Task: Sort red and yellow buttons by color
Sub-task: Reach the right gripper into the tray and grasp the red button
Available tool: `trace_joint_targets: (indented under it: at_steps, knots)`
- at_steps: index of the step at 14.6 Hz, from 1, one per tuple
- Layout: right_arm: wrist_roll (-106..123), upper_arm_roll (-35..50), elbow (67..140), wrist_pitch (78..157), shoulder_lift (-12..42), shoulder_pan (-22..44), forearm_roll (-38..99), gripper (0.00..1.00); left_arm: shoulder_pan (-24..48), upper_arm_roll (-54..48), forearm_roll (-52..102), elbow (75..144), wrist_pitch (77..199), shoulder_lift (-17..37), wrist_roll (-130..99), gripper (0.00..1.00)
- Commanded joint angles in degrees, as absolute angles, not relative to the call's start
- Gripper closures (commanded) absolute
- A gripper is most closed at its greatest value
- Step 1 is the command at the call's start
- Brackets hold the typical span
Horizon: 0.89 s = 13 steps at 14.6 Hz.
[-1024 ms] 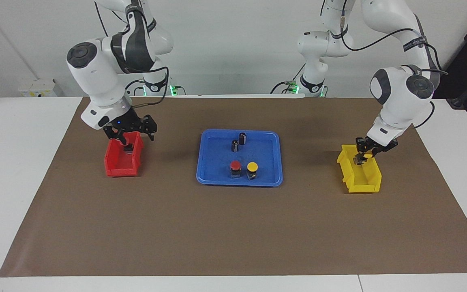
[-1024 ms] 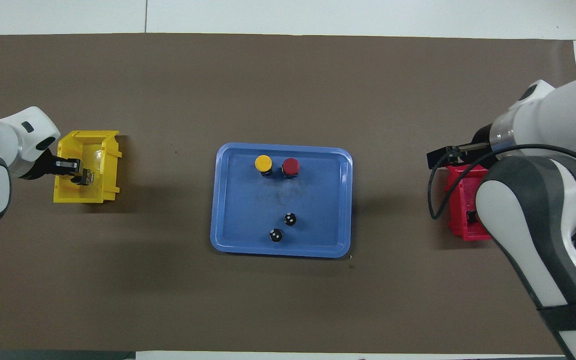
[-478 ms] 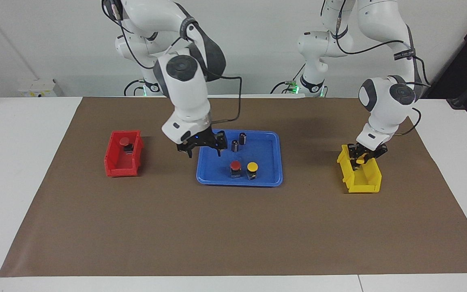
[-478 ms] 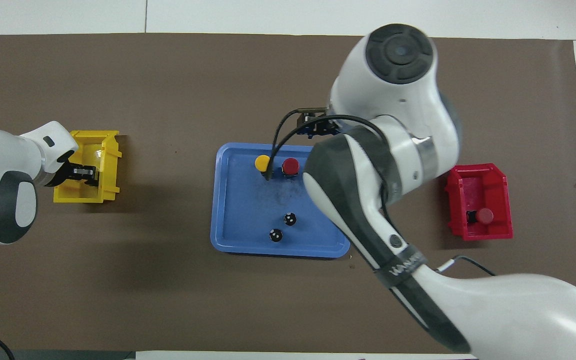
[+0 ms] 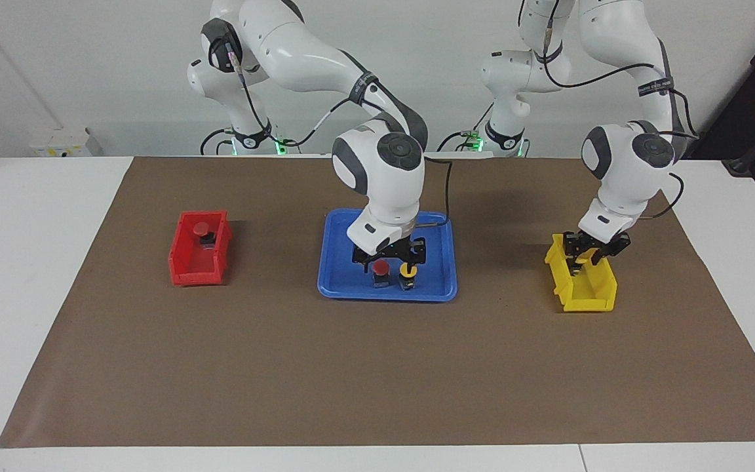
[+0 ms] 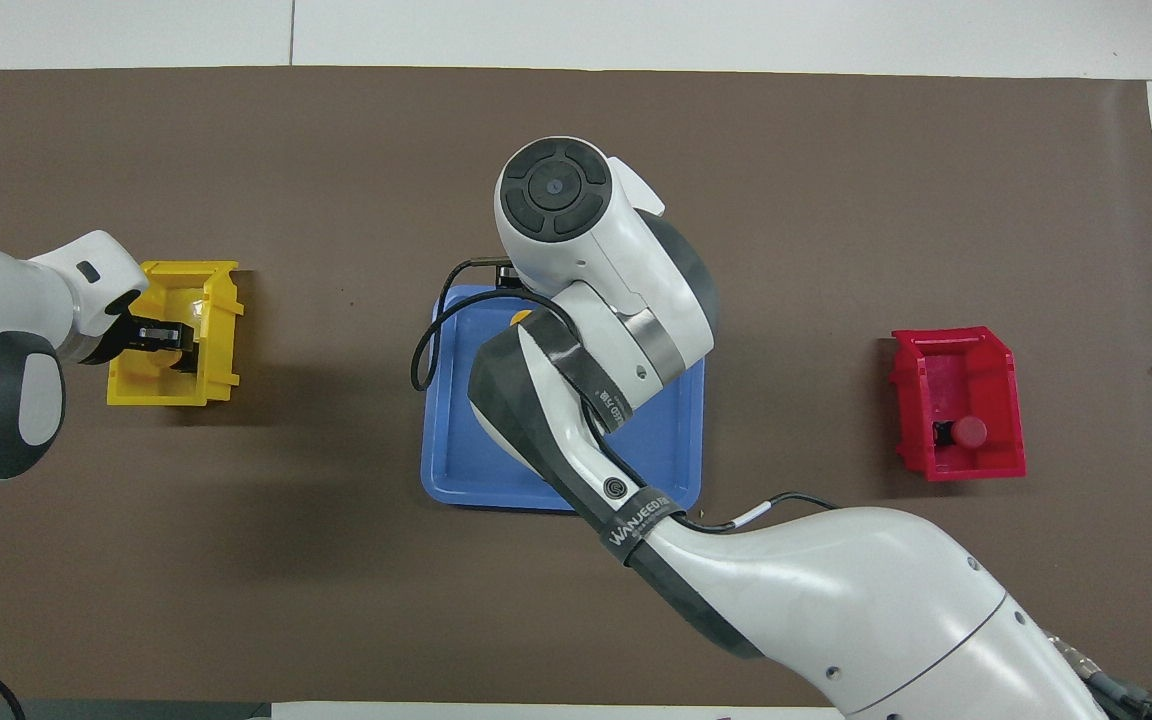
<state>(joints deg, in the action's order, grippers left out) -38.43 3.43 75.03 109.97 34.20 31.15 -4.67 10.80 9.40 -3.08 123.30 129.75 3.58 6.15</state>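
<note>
the red and yellow buttons, small push-buttons with round mushroom caps on black square bases, are split between three containers. one red-capped button (image 5: 381, 268) and one yellow-capped button (image 5: 407, 270) stand side by side in the blue plastic tray (image 5: 335, 278) at the middle of the brown paper mat (image 5: 351, 373), on the tray's edge farthest from the robots. seen from overhead, the red plastic bin (image 6: 996, 460) lies at three o'clock of the tray and holds another red-capped button (image 6: 968, 432) lying on its side; the yellow plastic bin (image 6: 161, 390) lies at nine o'clock.

the right gripper (image 5: 388, 256) hangs over the two buttons in the tray with its fingers spread wide, holding nothing; whether it touches them cannot be told. the left gripper (image 5: 587, 252) is down at the yellow bin's end nearest the robots, with something yellow between its fingers; whether the fingers clamp it or have let go cannot be told.
</note>
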Motion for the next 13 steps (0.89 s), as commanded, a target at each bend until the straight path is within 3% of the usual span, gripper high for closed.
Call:
trace_joint_targets:
  at_steps: [1, 2, 4, 5, 10, 13]
  knots:
    - [-38.9, 3.7, 78.8, 112.1, 32.1, 30.5, -4.7, 0.05, 10.7, 9.3, -4.2, 118.1, 122.2, 3.2, 5.8, 0.43]
    - [-38.8, 3.7, 79.4, 112.1, 32.0, 30.4, -4.6, 0.07, 10.6, 9.3, -4.2, 115.9, 119.3, 3.0, 6.0, 0.37]
    - [-38.8, 3.9, 82.0, 112.4, 30.9, 30.5, -4.6, 0.12, 10.7, 9.3, -4.2, 112.0, 114.7, 2.1, 6.2, 0.05]
    - [-38.5, 3.9, 83.6, 112.4, 30.1, 30.4, -4.6, 0.13, 10.7, 9.0, -4.2, 110.5, 112.8, 1.2, 6.1, 0.00]
    - [-39.0, 4.0, 87.7, 116.6, 28.8, 30.5, -4.4, 0.18, 10.8, 8.3, 2.7, 92.1, 92.0, 1.2, 6.0, 0.00]
    - [-39.0, 4.0, 92.5, 123.3, 27.6, 30.7, -2.2, 0.18, 13.8, 7.2, 3.3, 90.4, 89.6, 1.1, 5.9, 0.00]
